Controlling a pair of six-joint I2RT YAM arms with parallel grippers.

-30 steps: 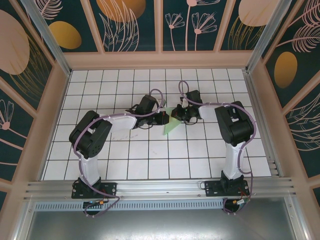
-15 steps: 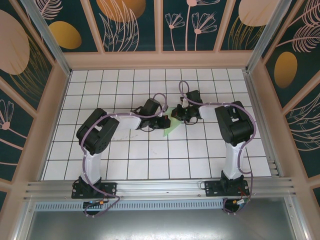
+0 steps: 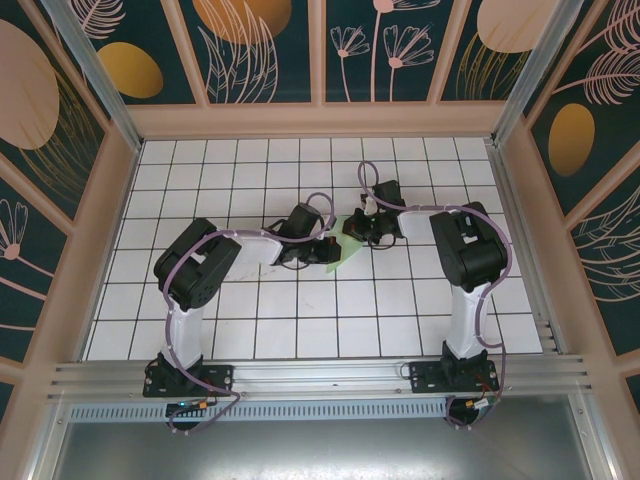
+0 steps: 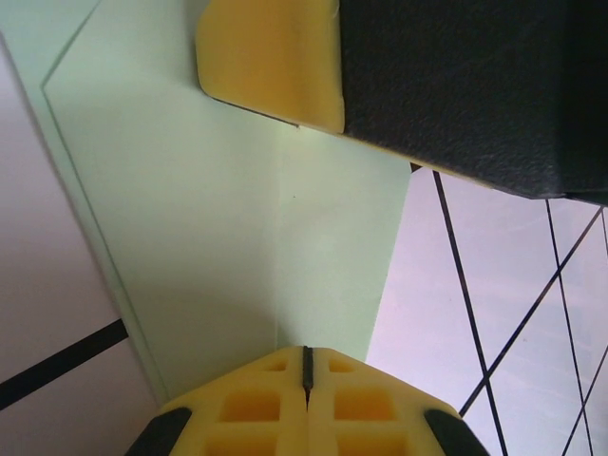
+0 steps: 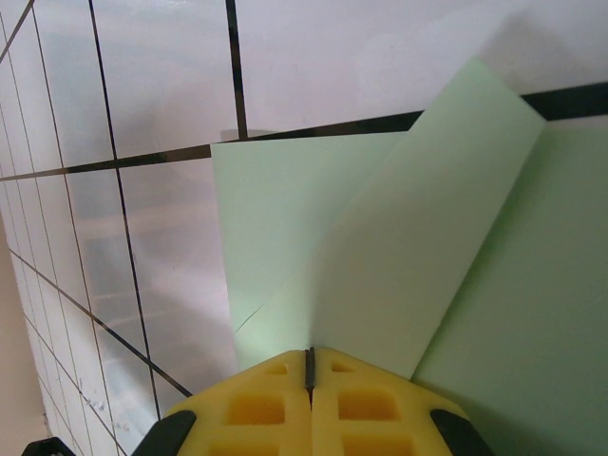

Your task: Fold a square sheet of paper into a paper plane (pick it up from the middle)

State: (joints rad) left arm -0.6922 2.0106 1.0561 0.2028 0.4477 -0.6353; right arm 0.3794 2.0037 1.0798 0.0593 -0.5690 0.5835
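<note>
Seen from above: two robot arms reach in twd the ctr of a white gridded surface [image 3: 250,320], meeting over a small pale green, partly folded sheet of paper [image 3: 343,262] lying flat btwn them. The left arm [image 3: 262,245] comes in from the left and the right arm [image 3: 400,222] from the right, tips just beside each other. Left jaws are closed w/ nothing held; in the left wrist view their yellow tips sit at the edge of the sheet [image 4: 237,218], in line w/ a faint crease running away from them. The right arm's yellow pad [image 4: 271,62] lies over the far end of the same sheet. Right jaws also closed, gripping nothing, tips down at a diagonal folded flap [image 5: 380,247] whose corner crosses a black grid line. Looks like a creasing step, not a pickup. To do it well, prob. best to use one closed tip as an anchor pinning the layers, then run the other along the fold w/ light, even downward pressure, slowly, since paper this thin could skid or buckle. Check the flap edges line up before pressing the crease hard.
</note>
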